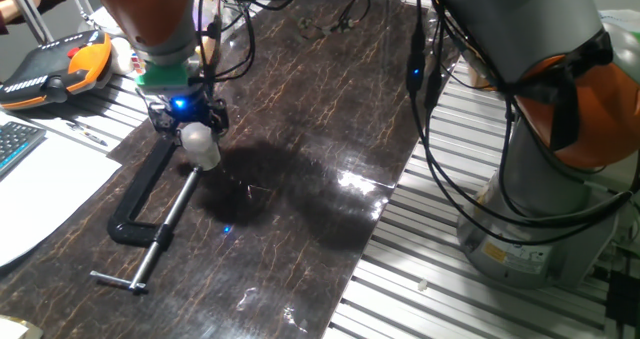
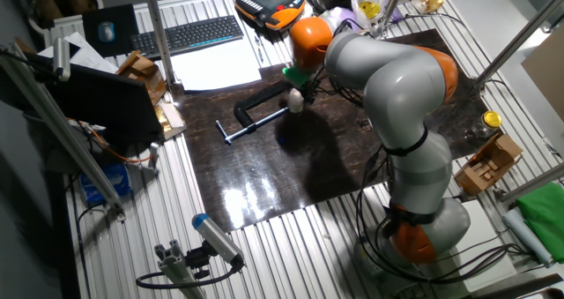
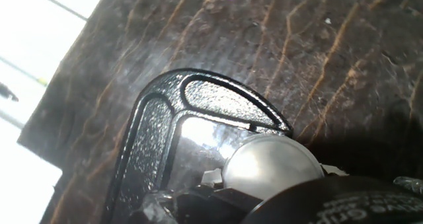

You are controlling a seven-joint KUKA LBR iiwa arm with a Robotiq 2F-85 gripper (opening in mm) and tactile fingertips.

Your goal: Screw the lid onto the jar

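The gripper [image 1: 190, 119] is closed on the lid [image 3: 272, 166], seemingly atop the jar [image 1: 200, 147] inside the clamp [image 1: 150, 204], so screwing looks underway; next, twist while pressing down.

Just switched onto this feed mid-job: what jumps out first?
The gripper hangs over the black C-clamp at the dark mat's edge, with a small whitish jar at its fingertips. In the hand view, a round whitish top sits inside the clamp's frame.
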